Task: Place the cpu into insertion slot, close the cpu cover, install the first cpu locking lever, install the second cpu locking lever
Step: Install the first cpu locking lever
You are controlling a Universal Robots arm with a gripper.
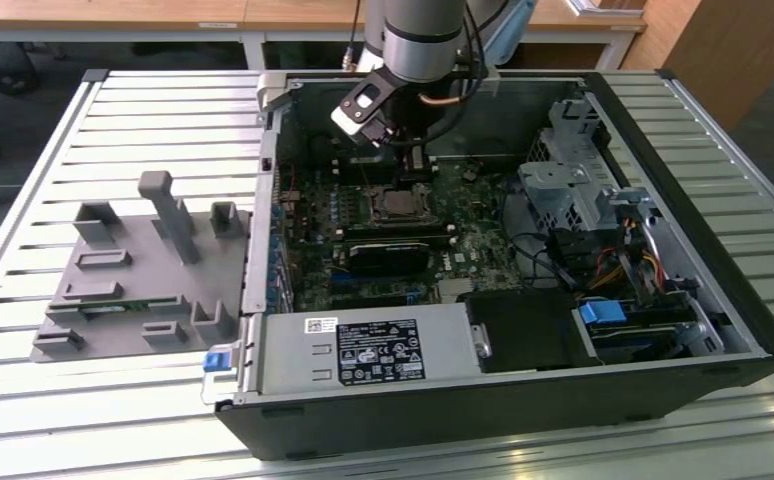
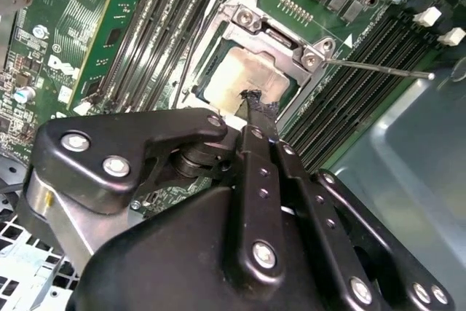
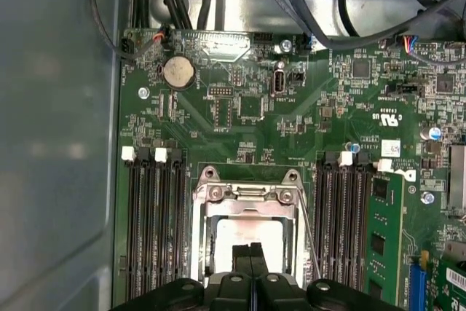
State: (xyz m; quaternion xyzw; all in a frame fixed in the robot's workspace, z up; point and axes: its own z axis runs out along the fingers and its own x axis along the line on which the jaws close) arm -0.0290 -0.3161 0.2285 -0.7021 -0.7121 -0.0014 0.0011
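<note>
In the exterior view's upper centre the gripper (image 1: pixel 411 168), clenched empty, hangs over the cpu (image 2: pixel 240 74) within the cpu cover (image 2: pixel 273 38)

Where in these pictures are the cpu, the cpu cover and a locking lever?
cpu (image 3: pixel 247 229), first wrist view, bare metal top.
cpu cover (image 3: pixel 218 194), first wrist view, frame's wide bar.
locking lever (image 2: pixel 378 68), second wrist view, middle of rod.

Exterior view overlooks case (image 1: pixel 494 415); both wrist views close over insertion slot (image 3: pixel 247 229) (image 2: pixel 251 67).
</note>
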